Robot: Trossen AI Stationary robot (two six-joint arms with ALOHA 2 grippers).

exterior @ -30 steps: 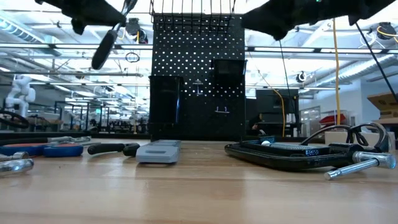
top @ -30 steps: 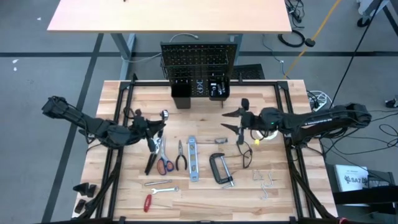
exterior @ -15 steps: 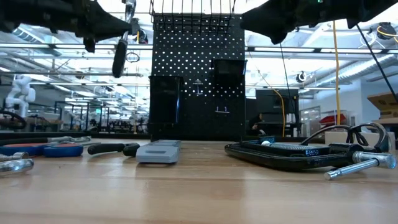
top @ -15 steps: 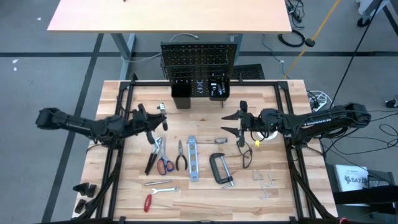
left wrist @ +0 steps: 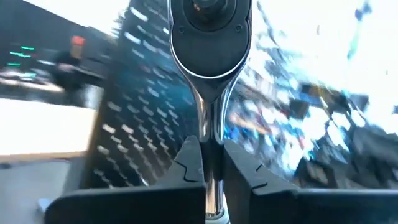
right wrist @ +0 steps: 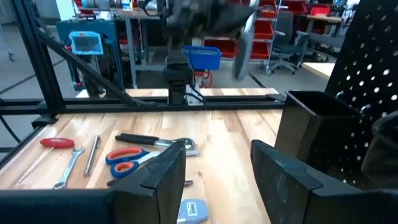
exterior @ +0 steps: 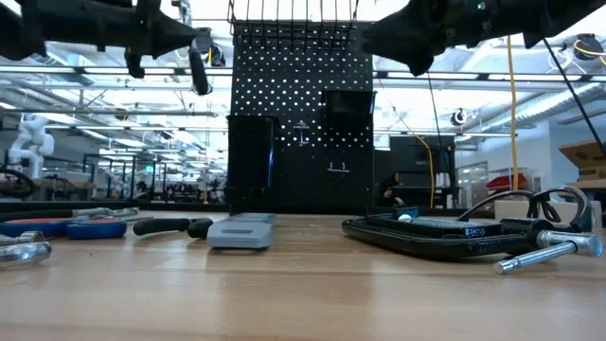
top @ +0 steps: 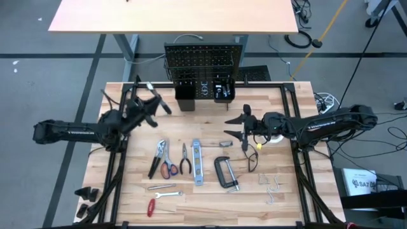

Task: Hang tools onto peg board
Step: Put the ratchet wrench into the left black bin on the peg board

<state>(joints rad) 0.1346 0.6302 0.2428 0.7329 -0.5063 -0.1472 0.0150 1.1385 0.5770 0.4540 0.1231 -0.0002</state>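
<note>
- My left tool (top: 154,102) hangs above the bench's (top: 114,191) left rear part, just left of the peg board's (top: 203,63) left bin (top: 185,97).
- Left tool is clamped narrow on a ratchet wrench (left wrist: 210,37); in the left wrist view its chrome neck passes between my two fingers (left wrist: 186,163) and the round head stands beyond them.
- In the low view the ratchet's dark handle (exterior: 199,71) hangs tilted below the left tool (exterior: 166,33), high above the bench and just left of the peg board (exterior: 301,114).
- My right tool (top: 245,124) hovers over the bench's right centre, jaws standing apart and holding nothing; the right wrist view shows bare bench between the fingers (right wrist: 163,171).
- Peg board stands upright at the rear edge of the bench, two black bins on its lower part, left one and right one (top: 223,93).
- Lying flat at bench centre, left to right: pliers with black handles (top: 157,157), red-handled scissors (top: 168,166), a second pair of black pliers (top: 185,160), level (top: 197,161), black C-clamp (top: 226,172).
- Near the front left edge: a small wrench (top: 164,193) and, just in front of it, a red screwdriver (top: 151,207).
- Glasses (top: 251,159) lie just right of the C-clamp; loose metal hooks (top: 273,186) lie near the front right edge.
- White tape roll (top: 275,138) sits partly hidden under my right arm.
</note>
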